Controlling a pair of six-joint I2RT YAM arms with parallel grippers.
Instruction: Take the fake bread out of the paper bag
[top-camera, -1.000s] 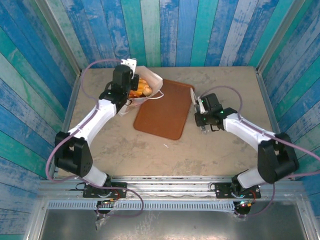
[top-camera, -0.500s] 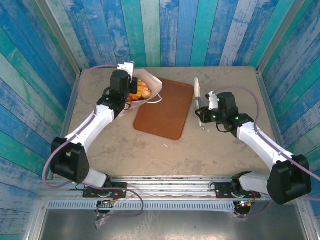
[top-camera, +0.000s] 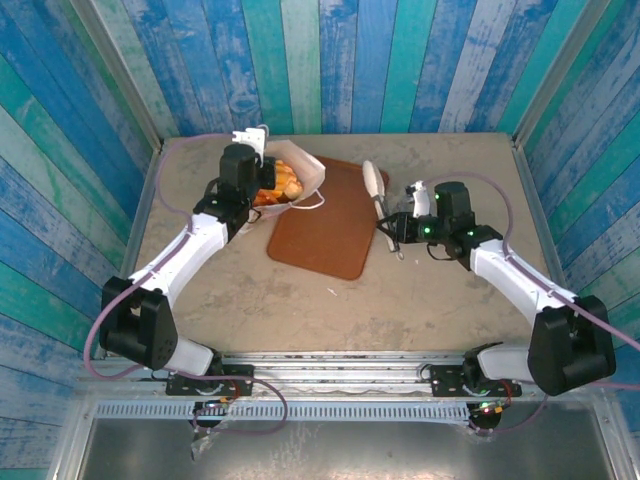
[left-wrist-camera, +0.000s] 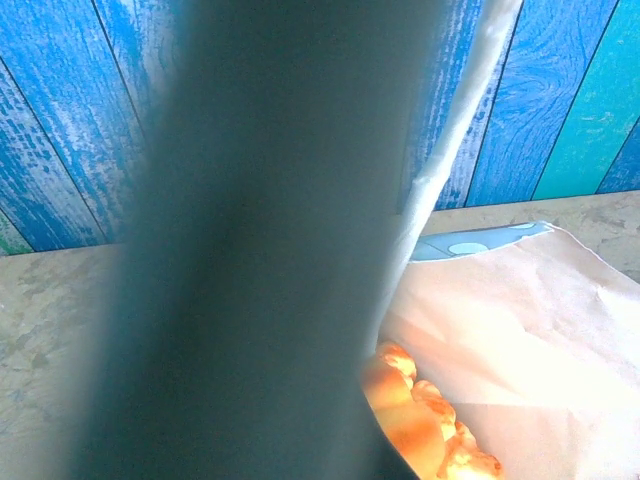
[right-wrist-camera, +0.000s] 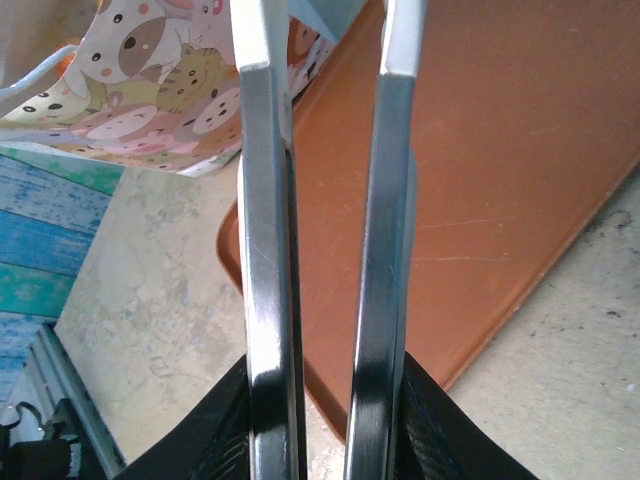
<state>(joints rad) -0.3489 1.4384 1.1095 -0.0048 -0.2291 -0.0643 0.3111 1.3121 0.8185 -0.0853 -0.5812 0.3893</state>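
Observation:
The white paper bag (top-camera: 303, 172) lies tipped at the table's back left, with its mouth towards the tray. Its cartoon-animal band (right-wrist-camera: 150, 90) shows in the right wrist view. Glossy orange fake bread (top-camera: 277, 180) fills the bag, and several rolls (left-wrist-camera: 420, 425) glow inside it in the left wrist view. My left gripper (top-camera: 247, 166) is shut on the bag's left rim. A blurred grey fold hides its fingers up close. My right gripper (top-camera: 400, 226) is shut on metal tongs (top-camera: 374, 185). The tongs' two arms (right-wrist-camera: 385, 200) stand slightly apart over the tray's right part, pointing to the table's back.
A flat brown tray (top-camera: 330, 225) lies mid-table between the bag and my right arm, its right edge (right-wrist-camera: 330, 390) under the tongs. Blue plank walls close in the back and sides. Bare table (top-camera: 300, 300) lies in front of the tray.
My right arm has swung left and lifted the tongs from beside the tray to above its right edge. The tongs' arms have parted a little. My left gripper has stayed at the bag.

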